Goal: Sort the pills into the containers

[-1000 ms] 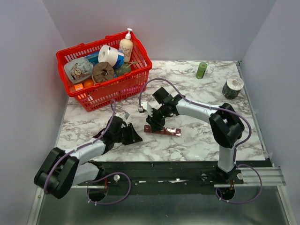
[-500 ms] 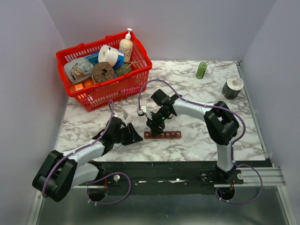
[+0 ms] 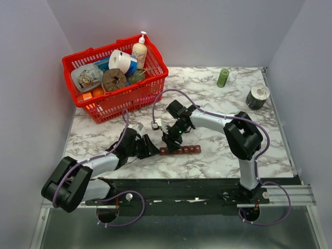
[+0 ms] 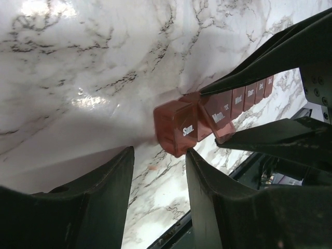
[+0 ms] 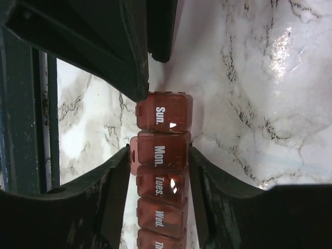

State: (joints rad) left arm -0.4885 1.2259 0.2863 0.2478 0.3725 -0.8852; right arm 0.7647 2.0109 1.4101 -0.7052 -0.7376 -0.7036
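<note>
The containers are one dark red-brown strip [image 3: 181, 150] of day-labelled compartments, lying flat on the marble near the front edge. My right gripper [image 3: 171, 145] is opening around it; in the right wrist view [image 5: 160, 155] its fingers are at both sides of the "Mon." compartment [image 5: 160, 151]. The "Sun." compartment [image 5: 165, 112] sticks out past the fingertips. My left gripper [image 3: 154, 151] is open at the strip's left end. In the left wrist view [image 4: 158, 155] the "Sun." end [image 4: 179, 129] sits just beyond its tips. Loose pills are not clearly visible.
A red mesh basket [image 3: 136, 96] full of items stands at the back left. A green bottle [image 3: 223, 78] and a grey roll [image 3: 258, 96] stand at the back right. The table's front edge and black rail [image 3: 181, 184] lie just in front of the strip.
The right gripper has lowered the strip from a tilt to flat on the table. The left gripper has stayed at the strip's left end.
</note>
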